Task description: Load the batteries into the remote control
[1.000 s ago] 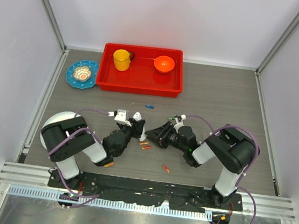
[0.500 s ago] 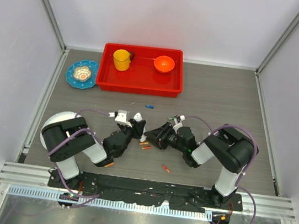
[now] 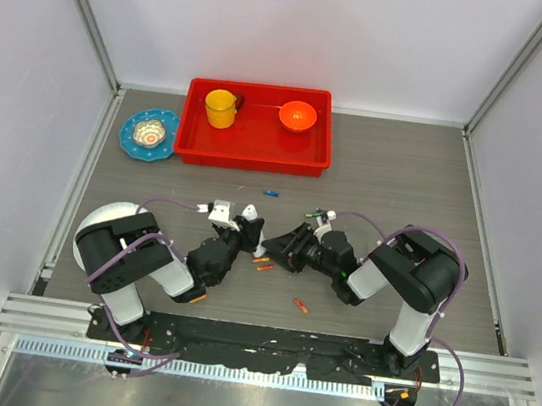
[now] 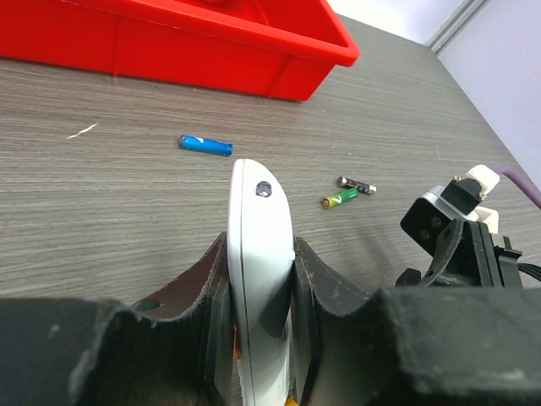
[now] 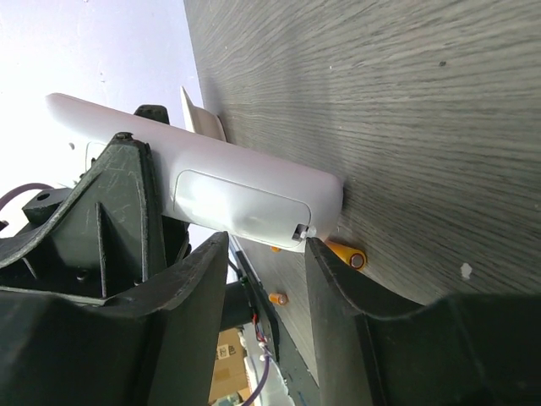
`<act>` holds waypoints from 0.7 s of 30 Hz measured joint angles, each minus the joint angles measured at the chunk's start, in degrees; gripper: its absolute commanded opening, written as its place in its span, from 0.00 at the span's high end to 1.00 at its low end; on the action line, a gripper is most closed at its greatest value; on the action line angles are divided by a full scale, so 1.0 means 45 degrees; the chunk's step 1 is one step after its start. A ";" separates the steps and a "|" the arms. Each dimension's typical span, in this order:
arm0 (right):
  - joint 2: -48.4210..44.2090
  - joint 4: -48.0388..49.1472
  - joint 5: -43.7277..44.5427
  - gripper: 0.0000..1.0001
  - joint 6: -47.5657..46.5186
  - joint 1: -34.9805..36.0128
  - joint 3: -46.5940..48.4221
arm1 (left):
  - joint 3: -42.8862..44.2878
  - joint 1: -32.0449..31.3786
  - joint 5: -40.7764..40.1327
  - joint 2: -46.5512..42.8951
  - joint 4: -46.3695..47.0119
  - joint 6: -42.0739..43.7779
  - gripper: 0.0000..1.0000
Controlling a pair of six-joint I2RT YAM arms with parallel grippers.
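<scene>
A grey wood-grain table (image 3: 405, 182) is boxed in by plain white walls (image 3: 306, 26), with metal posts (image 3: 88, 11) run up the corners. At the back a red tray (image 3: 254, 142) is parked, a yellow cup (image 3: 221, 108) and an orange bowl (image 3: 297, 116) set inside it. A blue plate (image 3: 127, 138) is placed just left of the tray.

Near the front middle, the remote control (image 4: 258, 220) is held on edge by the left gripper (image 4: 260, 254). Its jaws are clamped tight on the remote's two faces, and the free end is pointed toward the tray. The right gripper (image 5: 266, 244) is brought right up to the remote from the other side, jaws parted about halfway, nothing gripped. A cover panel can be seen on the face turned to it.

The batteries are scattered loose on the table. A blue battery (image 4: 205, 145) is found nearest the tray, a green battery (image 4: 341, 199) touching a dark battery (image 4: 355, 184) off to its right, and orange batteries (image 3: 263, 262) under the grippers. The print on them is too small to be read.
</scene>
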 measured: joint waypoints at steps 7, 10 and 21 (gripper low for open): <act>0.0243 0.0073 0.0000 0.57 0.0000 0.0000 0.0005 | 0.0000 -0.0049 -0.0044 0.0000 0.0000 0.0000 1.00; 0.0321 0.0087 0.0000 0.57 0.0000 0.0000 0.0005 | 0.0000 -0.0092 -0.0039 0.0010 0.0005 0.0005 1.00; 0.0403 0.0146 0.0000 0.63 0.0049 0.0000 0.0097 | 0.0083 -0.0121 -0.0087 0.0087 0.0010 0.0044 1.00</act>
